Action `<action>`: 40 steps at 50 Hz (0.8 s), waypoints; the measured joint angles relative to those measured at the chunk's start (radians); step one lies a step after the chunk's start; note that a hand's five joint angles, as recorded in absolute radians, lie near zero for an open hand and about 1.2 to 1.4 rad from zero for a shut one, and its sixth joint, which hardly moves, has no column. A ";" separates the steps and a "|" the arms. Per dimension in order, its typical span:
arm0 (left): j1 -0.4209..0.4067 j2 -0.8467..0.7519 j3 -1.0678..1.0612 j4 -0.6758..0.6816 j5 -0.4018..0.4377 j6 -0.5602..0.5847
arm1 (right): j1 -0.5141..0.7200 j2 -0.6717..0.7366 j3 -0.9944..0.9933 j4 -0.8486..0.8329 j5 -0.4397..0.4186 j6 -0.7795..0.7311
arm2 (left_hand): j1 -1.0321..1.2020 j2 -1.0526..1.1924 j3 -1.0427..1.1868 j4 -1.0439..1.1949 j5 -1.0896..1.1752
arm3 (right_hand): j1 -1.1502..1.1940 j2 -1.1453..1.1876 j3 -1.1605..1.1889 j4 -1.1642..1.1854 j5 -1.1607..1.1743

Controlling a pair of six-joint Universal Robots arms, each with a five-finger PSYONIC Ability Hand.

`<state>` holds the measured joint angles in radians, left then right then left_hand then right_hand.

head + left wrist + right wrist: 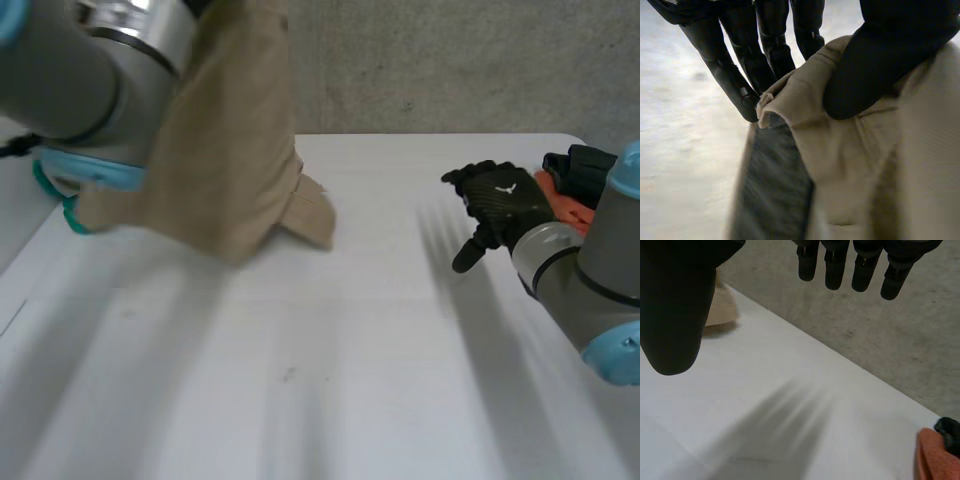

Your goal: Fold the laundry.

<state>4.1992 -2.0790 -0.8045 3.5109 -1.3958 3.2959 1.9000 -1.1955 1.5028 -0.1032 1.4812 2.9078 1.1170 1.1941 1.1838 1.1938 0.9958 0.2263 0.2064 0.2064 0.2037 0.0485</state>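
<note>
A tan cloth (230,150) hangs from my raised left arm (90,70) at the table's far left, its lower end touching the tabletop. In the left wrist view my left hand (880,60) is shut on the tan cloth (865,165), the thumb pressing a bunched edge against the fingers (740,80). My right hand (505,205) hovers over the right side of the table, well apart from the cloth. Its fingers (840,265) are straight and spread, with nothing between them and the thumb (675,315). A bit of the tan cloth (720,310) shows beyond that thumb.
An orange cloth (565,205) and a black one (585,165) lie at the table's right edge, behind my right hand; the orange cloth (935,455) also shows in the right wrist view. The white table (350,380) ends at a grey wall (450,60) beyond.
</note>
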 measured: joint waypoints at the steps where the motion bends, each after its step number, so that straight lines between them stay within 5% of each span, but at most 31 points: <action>1: -0.028 -0.023 0.017 -0.020 0.026 -0.036 | -0.008 0.000 -0.004 0.000 0.000 0.002 | 0.000 0.001 0.000 0.000 0.000 | 0.000 0.000 0.000 0.000 0.000; 7: -0.135 -0.122 -0.017 -0.113 0.181 -0.152 | -0.054 0.009 -0.033 0.001 -0.001 0.004 | -0.063 -0.114 -0.106 -0.115 -0.091 | 0.000 0.000 0.000 0.000 0.000; 10: -0.158 -0.157 -0.073 -0.146 0.242 -0.156 | -0.074 0.016 -0.048 0.001 -0.002 0.002 | -0.255 -0.308 -0.281 -0.295 -0.269 | 0.000 0.000 0.000 0.000 0.000; 11: -0.165 -0.171 -0.105 -0.160 0.267 -0.145 | -0.084 0.021 -0.055 0.001 -0.003 0.000 | -0.573 -0.581 -0.560 -0.585 -0.561 | 0.000 0.000 0.000 0.000 0.000; 13: -0.168 -0.186 -0.155 -0.179 0.294 -0.113 | -0.096 0.029 -0.066 0.001 -0.007 -0.003 | -0.829 -0.845 -0.830 -0.855 -0.828 | 0.000 0.000 0.000 0.000 0.000; 17: -0.160 -0.179 -0.231 -0.213 0.299 -0.030 | -0.107 0.041 -0.076 0.004 -0.029 -0.019 | -0.919 -0.984 -0.976 -0.993 -0.948 | 0.000 0.000 0.000 0.000 0.000; 24: -0.125 -0.059 -0.371 -0.277 0.182 0.115 | -0.105 0.047 -0.065 0.020 -0.135 -0.116 | -0.919 -0.986 -0.976 -0.993 -0.948 | 0.000 0.000 0.000 0.000 0.000; 32: -0.098 0.155 -0.652 -0.340 -0.096 0.209 | -0.095 0.020 -0.004 0.141 -0.338 -0.393 | -0.888 -0.961 -0.949 -0.963 -0.928 | 0.129 0.148 0.155 0.155 0.139; 40: -0.045 0.252 -0.908 -0.396 -0.205 0.275 | -0.065 0.036 0.066 0.292 -0.376 -0.605 | -0.682 -0.762 -0.752 -0.758 -0.733 | 0.294 0.317 0.319 0.325 0.309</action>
<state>4.1544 -1.8272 -1.7121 3.1152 -1.6011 3.5714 1.8346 -1.1595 1.5688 0.1887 1.1049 2.3031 0.4349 0.4323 0.4320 0.4358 0.2629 0.5199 0.5236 0.5254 0.5284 0.3578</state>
